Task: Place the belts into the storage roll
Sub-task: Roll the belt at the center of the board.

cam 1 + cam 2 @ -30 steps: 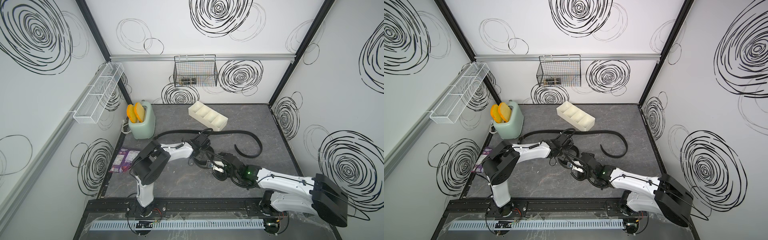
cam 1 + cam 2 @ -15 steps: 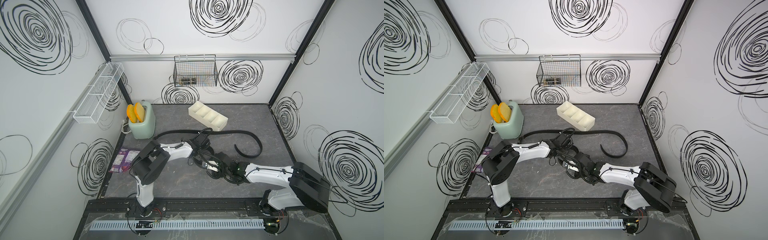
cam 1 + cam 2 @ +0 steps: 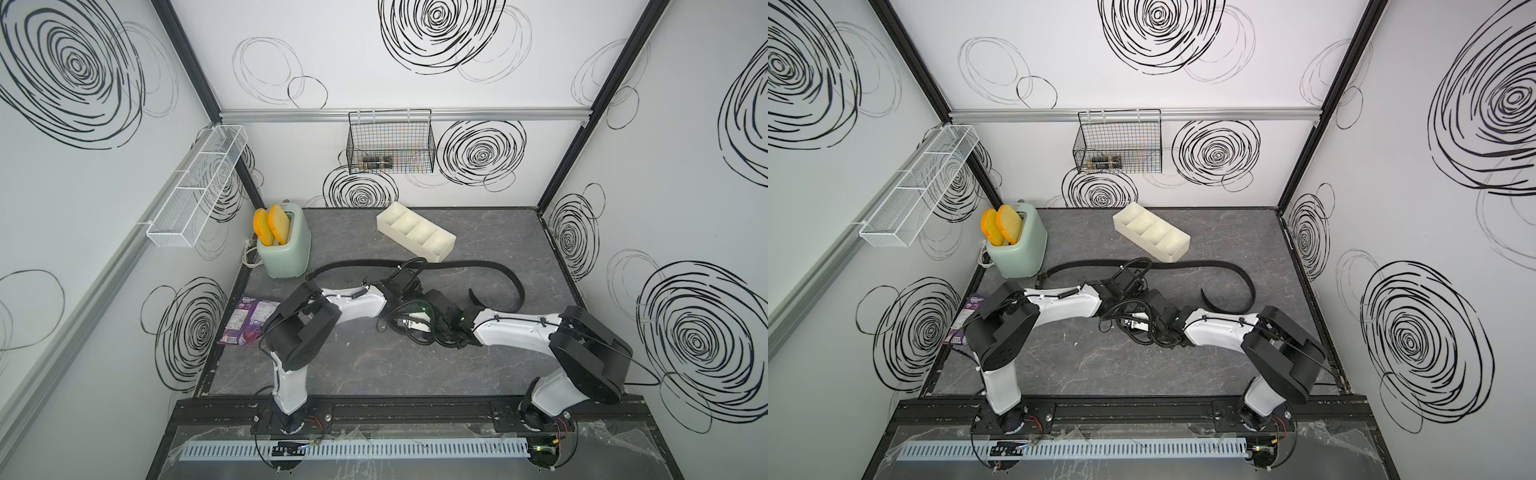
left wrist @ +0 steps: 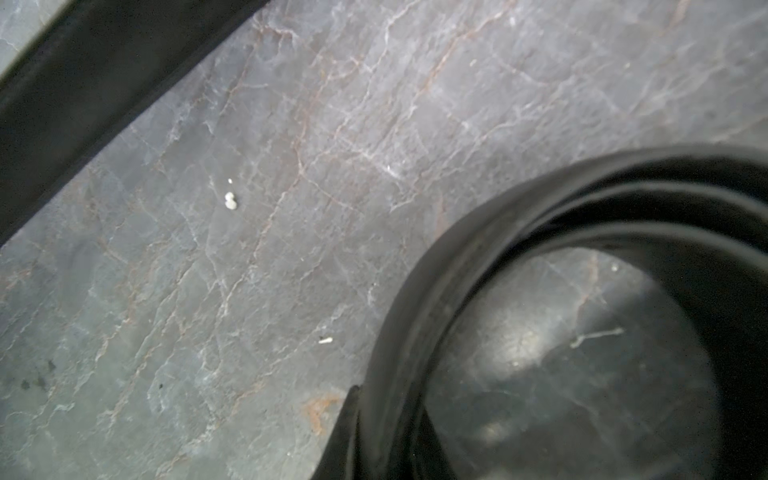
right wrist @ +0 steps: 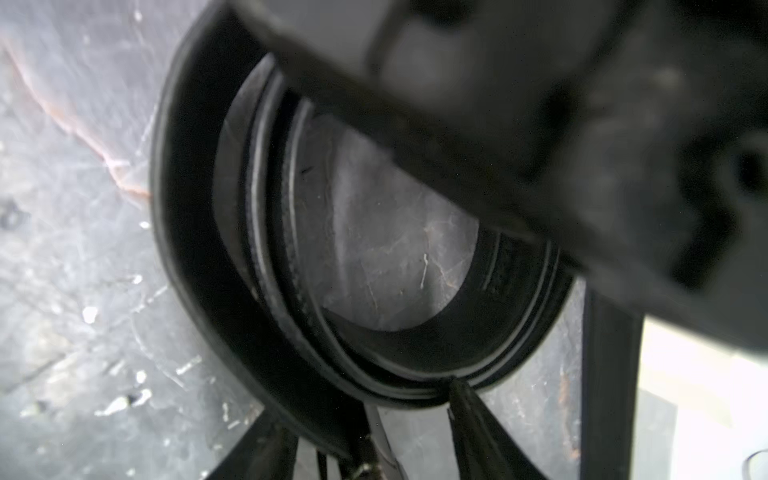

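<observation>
Right gripper (image 5: 361,399) had swung in from 4 o'clock, jaws half-closed astride the coil (image 5: 195,249) at centre; left gripper (image 3: 409,305) stayed clenched on it. Tray (image 3: 407,243), 12 o'clock, lay empty; handover seemed near.

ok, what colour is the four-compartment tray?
The tray is plain cream-white with no pattern. It is clearest in a top view.

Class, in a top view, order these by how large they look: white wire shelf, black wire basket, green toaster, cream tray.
1. white wire shelf
2. black wire basket
3. green toaster and cream tray: too alike to rank.
Shelf and basket hang nearer the camera.
</observation>
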`<act>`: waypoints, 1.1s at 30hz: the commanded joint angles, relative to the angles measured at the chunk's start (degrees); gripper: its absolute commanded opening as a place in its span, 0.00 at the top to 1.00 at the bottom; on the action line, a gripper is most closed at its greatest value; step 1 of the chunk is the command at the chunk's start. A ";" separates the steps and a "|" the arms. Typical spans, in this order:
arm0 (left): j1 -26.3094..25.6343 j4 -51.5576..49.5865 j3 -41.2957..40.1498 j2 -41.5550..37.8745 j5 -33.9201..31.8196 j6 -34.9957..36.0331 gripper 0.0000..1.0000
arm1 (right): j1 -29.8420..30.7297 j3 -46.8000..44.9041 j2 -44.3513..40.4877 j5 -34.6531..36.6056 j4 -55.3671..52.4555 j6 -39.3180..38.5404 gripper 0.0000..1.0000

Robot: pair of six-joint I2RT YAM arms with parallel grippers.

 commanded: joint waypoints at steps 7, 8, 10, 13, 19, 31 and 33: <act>-1.90 -8.21 -3.13 2.91 6.27 1.80 1.00 | 0.45 4.81 6.61 -2.64 -12.44 -5.74 0.69; -1.51 -8.13 -3.13 2.80 6.84 1.65 1.00 | 0.44 5.30 7.15 -2.91 -13.49 -6.11 0.73; -0.36 -7.91 -3.22 2.41 8.43 1.11 1.00 | 0.44 5.91 8.05 -3.11 -15.45 -6.80 0.79; 1.69 -7.93 -3.26 1.75 10.33 0.72 1.00 | 0.50 6.21 9.32 -3.23 -17.81 -7.20 0.82; 4.44 -7.76 -3.39 0.96 12.28 0.44 1.00 | -0.48 6.84 9.72 -7.77 -21.50 -6.71 0.72; 3.93 -7.90 -3.09 0.52 13.32 0.37 1.00 | 0.61 11.17 15.22 -9.62 -26.50 -6.98 0.80; 4.09 -8.04 -2.91 0.34 13.65 0.28 1.00 | 0.68 11.94 15.63 -10.83 -27.72 -6.88 0.82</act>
